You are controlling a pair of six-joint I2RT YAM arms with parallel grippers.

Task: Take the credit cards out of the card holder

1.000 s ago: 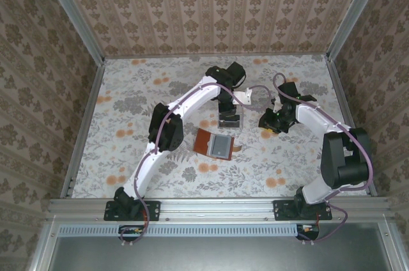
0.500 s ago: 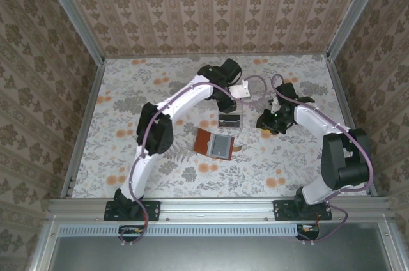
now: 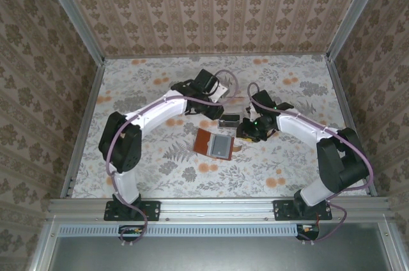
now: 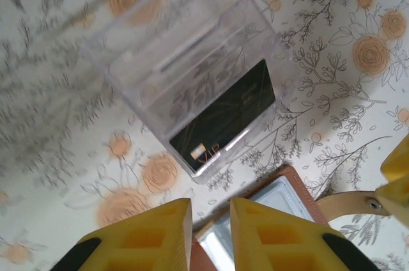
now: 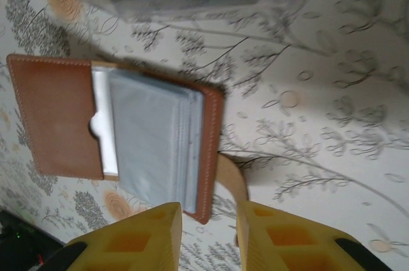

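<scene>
The brown card holder [image 3: 215, 144] lies open on the table, its grey-blue lining [image 5: 153, 149] up and its strap tab [image 5: 231, 178] sticking out to one side. A pale card edge [image 5: 102, 131] peeks from its leather pocket. One dark credit card [image 4: 223, 114] lies inside the clear tray [image 3: 229, 119]. My left gripper [image 3: 216, 112] hovers between tray and holder, its yellow fingers [image 4: 147, 236] a little apart with nothing between them. My right gripper [image 3: 246, 133] stands open over the holder's corner and the strap, fingers [image 5: 281, 239] on either side.
The clear plastic tray [image 4: 137, 60] sits just beyond the holder. Patterned walls close the table [image 3: 140, 156] in at the back and both sides. The two grippers are close together; a right finger [image 4: 397, 181] shows at the edge of the left wrist view.
My left arm has swung back to the left, off the tray, with its jaws narrowing a little. My right gripper has moved left to the holder's strap side.
</scene>
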